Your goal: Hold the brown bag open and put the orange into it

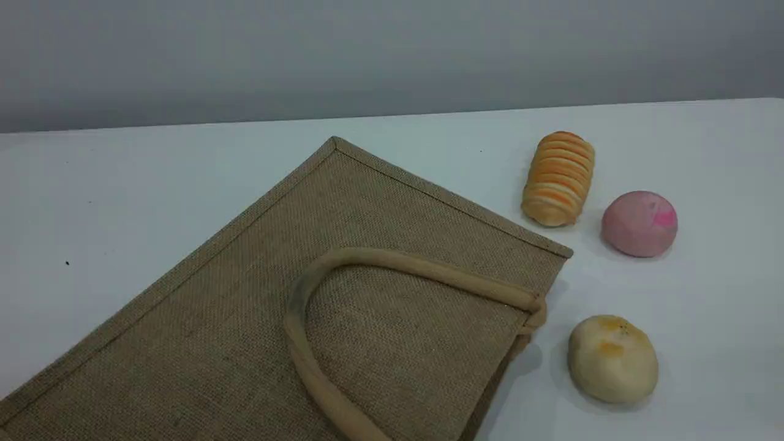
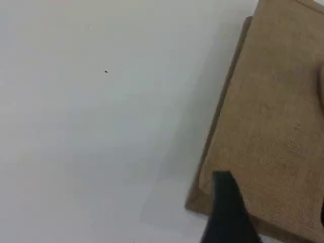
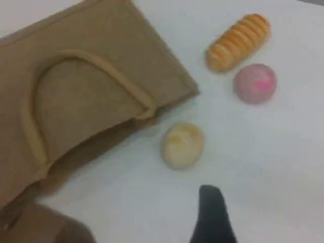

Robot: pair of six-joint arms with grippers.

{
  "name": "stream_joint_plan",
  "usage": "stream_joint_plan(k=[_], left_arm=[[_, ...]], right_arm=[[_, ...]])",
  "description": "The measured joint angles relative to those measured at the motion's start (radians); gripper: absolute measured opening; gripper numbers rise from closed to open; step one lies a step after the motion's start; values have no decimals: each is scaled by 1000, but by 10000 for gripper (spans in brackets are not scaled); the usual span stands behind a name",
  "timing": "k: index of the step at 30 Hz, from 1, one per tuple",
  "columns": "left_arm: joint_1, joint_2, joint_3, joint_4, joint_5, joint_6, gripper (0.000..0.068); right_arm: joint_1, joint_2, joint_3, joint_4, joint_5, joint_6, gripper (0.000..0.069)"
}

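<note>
The brown bag point(image 1: 257, 306) lies flat on the white table, filling the lower left of the scene view. One beige handle point(image 1: 392, 260) loops over its upper face, and its mouth edge faces the food items on the right. The orange shows in no view. Neither arm appears in the scene view. My left gripper point(image 2: 271, 215) hovers over a corner of the bag point(image 2: 273, 116), its dark fingertip point(image 2: 225, 207) above the bound edge, with nothing between the fingers. My right gripper's fingertip point(image 3: 211, 215) hangs over bare table below a cream bun point(image 3: 182, 145), holding nothing.
To the right of the bag lie a ridged orange-and-cream bread roll point(image 1: 558, 177), a pink ball point(image 1: 639, 223) and a cream bun point(image 1: 612, 358). Bare white table point(image 1: 110, 196) spreads left of the bag and runs back to a grey wall.
</note>
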Motion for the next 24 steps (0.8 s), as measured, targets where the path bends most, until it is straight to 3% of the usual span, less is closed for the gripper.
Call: stream_joint_plan(k=[8, 11, 15, 22, 24], left_arm=[[0, 0, 0, 0, 0, 0, 390], [0, 0, 0, 0, 0, 0, 390], [9, 0, 0, -1, 0, 0, 390], [138, 0, 0, -1, 0, 0, 390], [144, -7, 0, -1, 0, 0, 390]], right_arm=[[-288, -19, 0, 0, 0, 0, 420], [-349, -72, 0, 0, 0, 0, 420], [-361, -132, 0, 2, 1, 0, 420], [-361, -131, -1, 2, 5, 0, 420], [-361, -130, -1, 2, 5, 0, 420]])
